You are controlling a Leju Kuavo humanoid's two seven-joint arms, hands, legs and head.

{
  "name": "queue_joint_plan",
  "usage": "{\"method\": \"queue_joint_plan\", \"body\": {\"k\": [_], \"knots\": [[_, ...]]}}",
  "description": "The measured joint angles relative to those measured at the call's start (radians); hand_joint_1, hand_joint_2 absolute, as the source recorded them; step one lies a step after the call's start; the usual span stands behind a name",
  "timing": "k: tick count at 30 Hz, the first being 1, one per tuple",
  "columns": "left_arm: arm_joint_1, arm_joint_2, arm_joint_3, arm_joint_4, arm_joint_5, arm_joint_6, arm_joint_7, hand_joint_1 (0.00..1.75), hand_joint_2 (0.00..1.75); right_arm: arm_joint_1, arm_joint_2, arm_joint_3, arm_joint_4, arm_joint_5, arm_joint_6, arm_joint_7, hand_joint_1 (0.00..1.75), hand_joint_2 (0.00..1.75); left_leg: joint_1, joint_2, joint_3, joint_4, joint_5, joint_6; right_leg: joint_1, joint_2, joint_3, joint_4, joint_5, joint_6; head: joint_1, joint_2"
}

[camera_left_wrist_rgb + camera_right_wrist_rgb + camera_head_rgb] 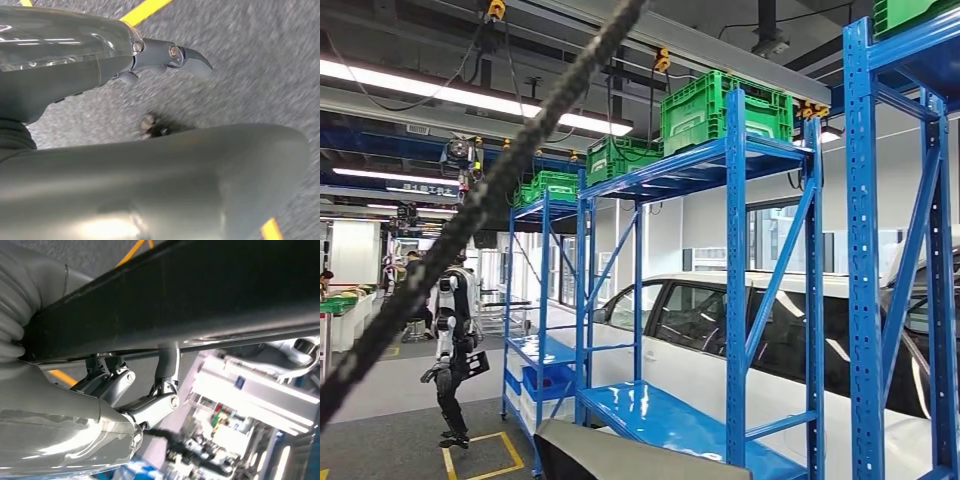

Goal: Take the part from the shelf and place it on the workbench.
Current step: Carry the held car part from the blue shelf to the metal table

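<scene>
The part is a long grey panel; its rounded end [622, 458] shows at the bottom of the head view, in front of the blue shelf [735, 300]. In the right wrist view the part [196, 295] crosses as a dark bar, and my right hand [151, 400] grips its edge with curled fingers [166, 375]. The part [188, 180] also lies close along my left hand [166, 55] in the left wrist view. That hand's thumb stretches out apart from the part, over grey floor. Whether its other fingers hold the part is hidden.
The shelf's lowest blue board [660, 415] lies bare, just beyond the part. Green crates [712, 105] sit on top. A white car [697, 330] stands behind the shelves. Another humanoid robot [456, 340] stands at far left near yellow floor lines [482, 455]. A dark cable [471, 210] slants across.
</scene>
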Motion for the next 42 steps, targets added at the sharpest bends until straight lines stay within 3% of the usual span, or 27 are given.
{"method": "queue_joint_plan", "body": {"k": [2, 4, 6, 7, 9, 11, 12, 13, 15, 17, 18, 20, 21, 22, 23, 24, 26, 27, 29, 31, 33, 35, 37, 38, 39, 41, 42], "knots": [[0.003, -0.004, -0.003, 0.000, 0.004, 0.000, 0.003, 0.00, 1.75, -0.001, 0.011, 0.008, -0.023, -0.013, 0.004, 0.008, 1.75, 1.75, -0.003, 0.030, -0.016, 0.027, -0.023, -0.009, -0.005, -0.020, 0.003, -0.015, 0.002, -0.008, 0.000, 0.000], [0.000, -0.007, -0.005, 0.000, 0.009, 0.000, 0.005, 0.00, 1.75, 0.000, 0.018, 0.017, -0.039, -0.023, 0.005, 0.013, 1.75, 1.75, -0.005, 0.070, -0.057, 0.127, -0.083, -0.017, -0.007, -0.040, 0.004, -0.021, 0.004, -0.014, 0.000, 0.000], [-0.002, -0.009, -0.006, 0.000, 0.012, 0.000, 0.005, 0.00, 1.75, 0.004, 0.019, 0.025, -0.044, -0.028, 0.005, 0.017, 1.75, 1.75, -0.003, 0.080, -0.100, 0.238, -0.129, -0.022, -0.006, -0.063, 0.004, -0.021, 0.004, -0.015, 0.000, 0.000], [-0.002, -0.010, -0.007, 0.000, 0.013, -0.001, 0.006, 0.00, 1.75, 0.007, 0.020, 0.029, -0.045, -0.029, 0.005, 0.018, 1.75, 1.75, -0.002, 0.082, -0.102, 0.253, -0.128, -0.024, -0.006, -0.074, 0.004, -0.021, 0.004, -0.015, 0.000, 0.000], [0.000, -0.012, -0.009, 0.000, 0.014, -0.001, 0.008, 0.00, 1.75, 0.010, 0.022, 0.038, -0.047, -0.030, 0.004, 0.019, 1.75, 1.75, 0.000, 0.091, -0.054, 0.176, -0.081, -0.026, -0.006, -0.092, 0.004, -0.020, 0.003, -0.013, 0.000, 0.000], [-0.001, -0.013, -0.010, 0.000, 0.015, -0.001, 0.008, 0.00, 1.75, 0.009, 0.026, 0.045, -0.052, -0.031, 0.002, 0.019, 1.75, 1.75, -0.005, 0.124, 0.014, 0.049, -0.036, -0.024, -0.002, -0.108, 0.003, -0.015, 0.000, -0.005, 0.000, 0.000], [-0.003, -0.014, -0.010, 0.000, 0.015, -0.001, 0.008, 0.00, 1.75, 0.008, 0.027, 0.047, -0.054, -0.031, 0.000, 0.019, 1.75, 1.75, -0.008, 0.138, 0.033, 0.011, -0.027, -0.020, 0.000, -0.115, 0.002, -0.014, -0.001, 0.000, 0.000, 0.000], [-0.005, -0.015, -0.010, 0.000, 0.016, -0.001, 0.008, 0.00, 1.75, 0.007, 0.028, 0.049, -0.055, -0.031, -0.002, 0.019, 1.75, 1.75, -0.013, 0.144, 0.038, -0.004, -0.028, -0.014, 0.003, -0.122, 0.001, -0.013, -0.001, 0.005, 0.000, 0.000], [-0.002, -0.017, -0.011, 0.000, 0.017, -0.001, 0.010, 0.00, 1.75, 0.008, 0.028, 0.055, -0.057, -0.032, -0.004, 0.019, 1.75, 1.75, -0.015, 0.131, 0.034, -0.006, -0.025, -0.002, 0.003, -0.134, 0.001, -0.013, -0.002, 0.015, 0.000, 0.000], [0.003, -0.019, -0.012, 0.000, 0.017, 0.000, 0.012, 0.00, 1.75, 0.009, 0.029, 0.059, -0.058, -0.033, -0.007, 0.019, 1.75, 1.75, -0.012, 0.117, 0.033, -0.009, -0.020, 0.011, -0.002, -0.112, -0.005, 0.010, -0.026, 0.024, 0.000, 0.000], [0.003, -0.019, -0.012, 0.000, 0.017, 0.000, 0.013, 0.00, 1.75, 0.010, 0.029, 0.059, -0.059, -0.033, -0.008, 0.019, 1.75, 1.75, -0.010, 0.110, 0.033, -0.010, -0.018, 0.016, -0.004, -0.093, -0.019, 0.048, -0.053, 0.027, 0.000, 0.000], [0.001, -0.020, -0.013, 0.000, 0.017, 0.000, 0.013, 0.00, 1.75, 0.014, 0.028, 0.060, -0.059, -0.034, -0.010, 0.018, 1.75, 1.75, -0.011, 0.093, 0.032, -0.010, -0.016, 0.023, -0.005, -0.065, -0.073, 0.177, -0.119, 0.030, 0.000, 0.000], [0.000, -0.021, -0.014, 0.000, 0.017, 0.000, 0.013, 0.00, 1.75, 0.018, 0.027, 0.061, -0.058, -0.034, -0.011, 0.018, 1.75, 1.75, -0.013, 0.084, 0.032, -0.010, -0.015, 0.025, -0.005, -0.062, -0.099, 0.239, -0.140, 0.030, 0.000, 0.000], [0.001, -0.022, -0.015, 0.000, 0.017, 0.000, 0.013, 0.00, 1.75, 0.023, 0.027, 0.062, -0.058, -0.034, -0.012, 0.018, 1.75, 1.75, -0.015, 0.073, 0.032, -0.009, -0.015, 0.026, -0.004, -0.061, -0.113, 0.269, -0.142, 0.028, 0.000, 0.000], [0.002, -0.023, -0.016, 0.000, 0.017, 0.000, 0.013, 0.00, 1.75, 0.027, 0.027, 0.063, -0.058, -0.034, -0.013, 0.018, 1.75, 1.75, -0.017, 0.063, 0.033, -0.009, -0.014, 0.027, -0.003, -0.058, -0.109, 0.259, -0.124, 0.024, 0.000, 0.000], [0.003, -0.024, -0.018, 0.000, 0.017, -0.001, 0.013, 0.00, 1.75, 0.028, 0.027, 0.064, -0.058, -0.035, -0.014, 0.018, 1.75, 1.75, -0.019, 0.052, 0.034, -0.009, -0.014, 0.027, -0.001, -0.052, -0.087, 0.210, -0.090, 0.018, 0.000, 0.000], [0.002, -0.029, -0.021, 0.000, 0.018, -0.002, 0.012, 0.00, 1.75, 0.026, 0.027, 0.064, -0.059, -0.036, -0.016, 0.018, 1.75, 1.75, -0.021, 0.031, 0.034, -0.009, -0.013, 0.026, 0.003, -0.011, -0.025, 0.074, -0.020, -0.002, 0.001, 0.000], [0.001, -0.031, -0.021, 0.000, 0.019, -0.002, 0.012, 0.00, 1.75, 0.023, 0.027, 0.064, -0.059, -0.037, -0.017, 0.017, 1.75, 1.75, -0.018, 0.023, 0.032, -0.008, -0.012, 0.024, 0.005, 0.007, -0.005, 0.028, 0.000, -0.009, 0.001, 0.000], [0.001, -0.035, -0.022, 0.000, 0.020, -0.003, 0.012, 0.00, 1.75, 0.020, 0.027, 0.064, -0.060, -0.038, -0.017, 0.016, 1.75, 1.75, -0.011, 0.006, 0.025, -0.010, -0.007, 0.016, 0.008, 0.018, 0.006, 0.002, 0.009, -0.014, 0.002, 0.000], [0.005, -0.036, -0.022, 0.000, 0.022, -0.003, 0.012, 0.00, 1.75, 0.017, 0.030, 0.065, -0.060, -0.039, -0.018, 0.016, 1.75, 1.75, -0.010, 0.001, 0.020, -0.013, -0.005, 0.006, 0.007, -0.002, 0.015, -0.019, 0.012, -0.014, 0.002, 0.000], [0.005, -0.037, -0.023, 0.001, 0.025, -0.002, 0.012, 0.00, 1.75, 0.014, 0.035, 0.067, -0.061, -0.041, -0.018, 0.015, 1.75, 1.75, -0.013, 0.034, 0.000, 0.023, -0.034, -0.003, 0.000, -0.024, 0.025, -0.045, 0.015, -0.017, 0.003, 0.000], [0.001, -0.037, -0.023, 0.001, 0.026, -0.001, 0.011, 0.00, 1.75, 0.016, 0.038, 0.068, -0.060, -0.042, -0.018, 0.014, 1.75, 1.75, -0.007, 0.070, -0.051, 0.133, -0.092, -0.015, -0.003, -0.046, 0.027, -0.052, 0.016, -0.019, 0.003, 0.000], [0.001, -0.036, -0.024, 0.001, 0.027, 0.000, 0.011, 0.00, 1.75, 0.022, 0.038, 0.071, -0.059, -0.043, -0.018, 0.014, 1.75, 1.75, 0.001, 0.080, -0.093, 0.226, -0.120, -0.027, -0.004, -0.070, 0.027, -0.051, 0.015, -0.017, 0.003, 0.000], [0.002, -0.035, -0.024, 0.001, 0.027, 0.000, 0.011, 0.00, 1.75, 0.026, 0.038, 0.072, -0.059, -0.044, -0.018, 0.014, 1.75, 1.75, 0.005, 0.084, -0.091, 0.226, -0.109, -0.032, -0.005, -0.079, 0.027, -0.050, 0.013, -0.015, 0.003, 0.000], [0.003, -0.034, -0.024, 0.001, 0.027, 0.000, 0.011, 0.00, 1.75, 0.028, 0.038, 0.072, -0.059, -0.045, -0.018, 0.014, 1.75, 1.75, 0.008, 0.089, -0.070, 0.188, -0.082, -0.036, -0.008, -0.089, 0.028, -0.048, 0.011, -0.011, 0.003, 0.000], [0.003, -0.033, -0.024, 0.001, 0.027, 0.000, 0.011, 0.00, 1.75, 0.029, 0.038, 0.072, -0.059, -0.045, -0.017, 0.013, 1.75, 1.75, 0.008, 0.119, -0.005, 0.061, -0.026, -0.043, -0.010, -0.105, 0.028, -0.038, 0.002, 0.002, 0.003, 0.000], [0.001, -0.032, -0.024, 0.001, 0.027, 0.000, 0.011, 0.00, 1.75, 0.029, 0.038, 0.072, -0.059, -0.046, -0.017, 0.012, 1.75, 1.75, 0.005, 0.131, 0.018, 0.016, -0.012, -0.038, -0.009, -0.112, 0.026, -0.032, -0.002, 0.010, 0.003, 0.000]]}}
